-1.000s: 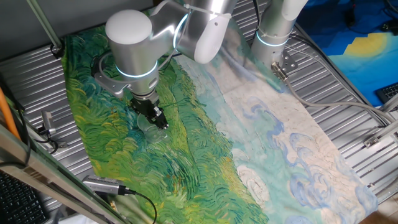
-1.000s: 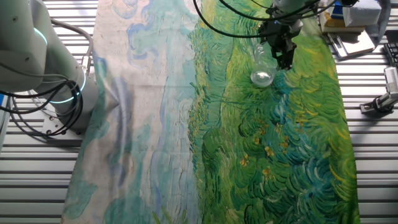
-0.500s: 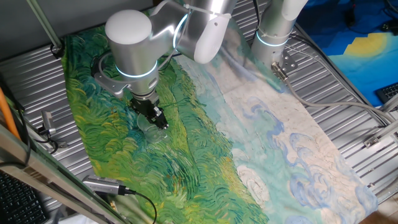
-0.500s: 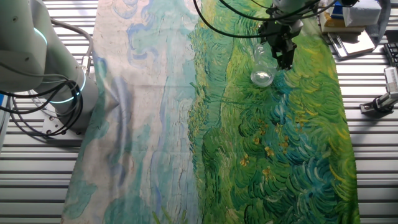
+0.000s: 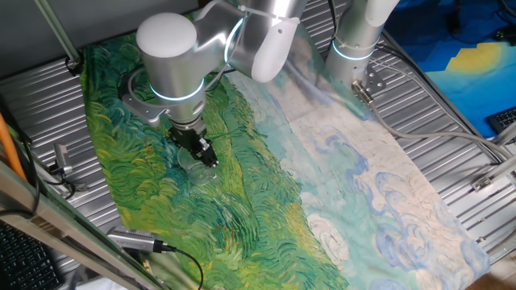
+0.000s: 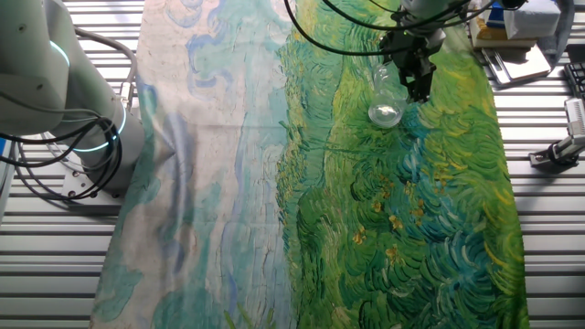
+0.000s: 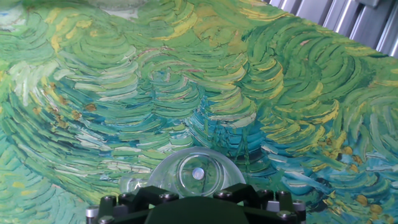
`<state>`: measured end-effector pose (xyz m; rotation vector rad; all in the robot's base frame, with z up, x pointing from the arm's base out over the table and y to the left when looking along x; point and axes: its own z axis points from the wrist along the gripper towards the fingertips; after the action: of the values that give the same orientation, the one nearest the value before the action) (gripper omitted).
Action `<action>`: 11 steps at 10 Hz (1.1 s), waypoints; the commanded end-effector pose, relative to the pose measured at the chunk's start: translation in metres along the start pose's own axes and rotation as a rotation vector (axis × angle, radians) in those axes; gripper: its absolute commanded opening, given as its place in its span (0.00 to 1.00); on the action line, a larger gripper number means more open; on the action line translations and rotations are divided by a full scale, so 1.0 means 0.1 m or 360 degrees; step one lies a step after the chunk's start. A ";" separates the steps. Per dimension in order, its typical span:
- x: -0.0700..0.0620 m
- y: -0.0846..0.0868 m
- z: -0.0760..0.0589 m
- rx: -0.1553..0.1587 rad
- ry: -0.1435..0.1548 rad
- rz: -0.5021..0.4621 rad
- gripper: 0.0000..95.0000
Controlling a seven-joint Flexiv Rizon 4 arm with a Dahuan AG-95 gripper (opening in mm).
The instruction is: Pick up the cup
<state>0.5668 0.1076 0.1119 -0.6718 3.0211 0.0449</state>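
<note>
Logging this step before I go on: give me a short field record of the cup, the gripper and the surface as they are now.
cup: clear cup, standing upright on the cloth, top facing the hand camera
gripper: down at the cup; jaws open, contact cannot be told
surface: painted green and blue cloth over a ribbed metal table
lifted: not visibly; cup appears to rest on the cloth

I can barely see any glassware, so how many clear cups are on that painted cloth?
1. The small transparent round-rimmed cup sits on the green part of the painted cloth, right at the end effector. No others show, though clear ones are easily missed.
</note>
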 end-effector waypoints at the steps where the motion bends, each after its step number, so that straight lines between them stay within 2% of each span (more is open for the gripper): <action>1: 0.00 0.00 0.01 0.0008 0.0006 0.0008 0.80; 2: 0.00 0.00 0.01 0.0010 0.0007 0.0010 0.60; 11: 0.00 0.00 0.01 0.0010 0.0007 0.0010 0.60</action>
<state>0.5664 0.1078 0.1119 -0.6627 3.0266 0.0360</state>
